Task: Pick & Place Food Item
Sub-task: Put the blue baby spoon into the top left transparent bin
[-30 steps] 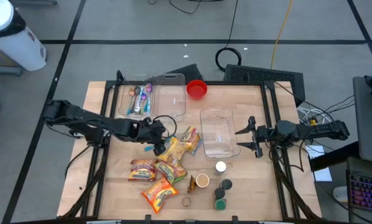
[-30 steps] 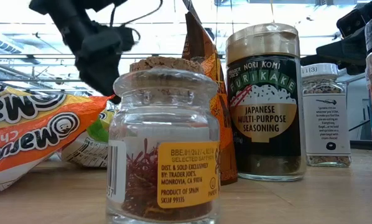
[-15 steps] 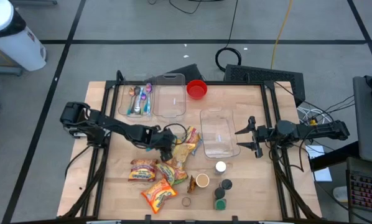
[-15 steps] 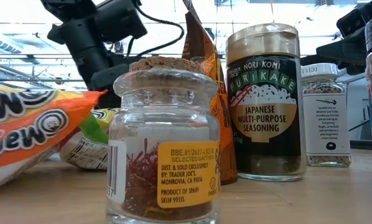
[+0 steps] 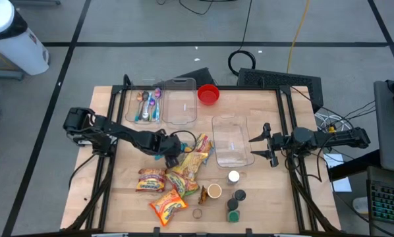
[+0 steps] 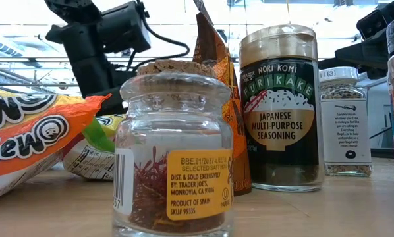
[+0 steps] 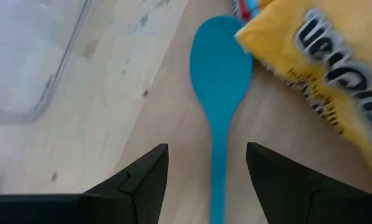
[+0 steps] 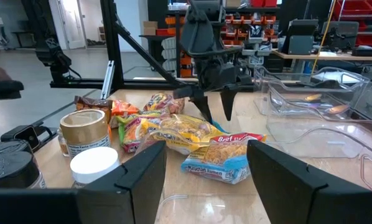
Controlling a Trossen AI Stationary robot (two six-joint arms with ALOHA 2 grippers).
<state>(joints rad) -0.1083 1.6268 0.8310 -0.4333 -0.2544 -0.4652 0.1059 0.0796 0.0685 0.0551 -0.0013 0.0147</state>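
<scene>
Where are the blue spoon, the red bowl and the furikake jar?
blue spoon [image 7: 220,68]: left wrist view, on its bowl end, between the left arm's open fingers.
red bowl [image 5: 208,95]: high view, on its inside, at the table's far edge.
furikake jar [image 6: 279,118]: low view, on its label.

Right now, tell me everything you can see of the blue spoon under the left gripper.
The blue spoon is one solid turquoise piece, plastic by its look, with an oval bowl and a slim straight handle. It lies flat on the wooden table, its handle running between the open fingers of the left gripper, which do not touch it. A yellow noodle packet lies at its bowl; contact cannot be told.
</scene>
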